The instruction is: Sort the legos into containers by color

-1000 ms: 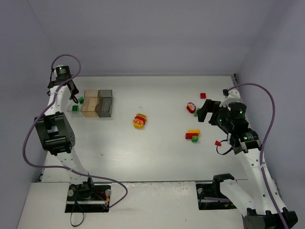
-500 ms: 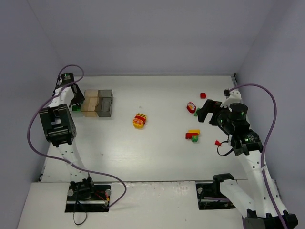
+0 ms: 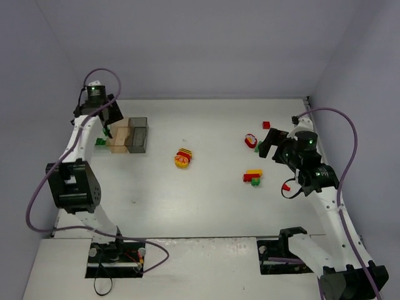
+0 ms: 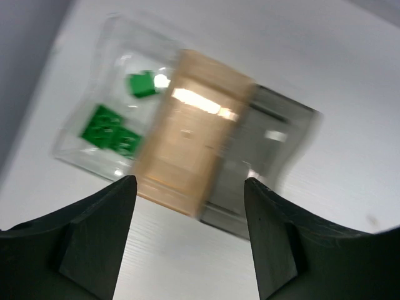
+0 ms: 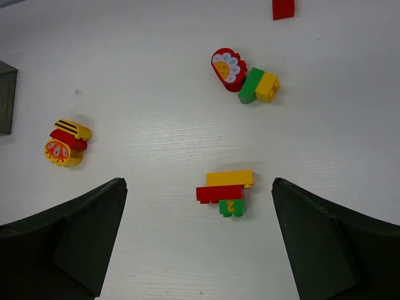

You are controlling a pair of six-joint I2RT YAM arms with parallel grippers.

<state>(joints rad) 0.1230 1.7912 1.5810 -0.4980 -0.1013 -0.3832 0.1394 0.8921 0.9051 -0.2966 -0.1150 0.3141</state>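
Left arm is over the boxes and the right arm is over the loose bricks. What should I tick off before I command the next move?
1. Left gripper empty, jaws apart: ok.
2. Green legos lying inside the clear container: ok.
3. Tan container free of bricks: ok. Grey container: also free of bricks, ok.
4. Right gripper open, hanging above the yellow-red-green clump: ok.
5. That clump ready to drop as a single colour: not ok, three colours are stuck together.
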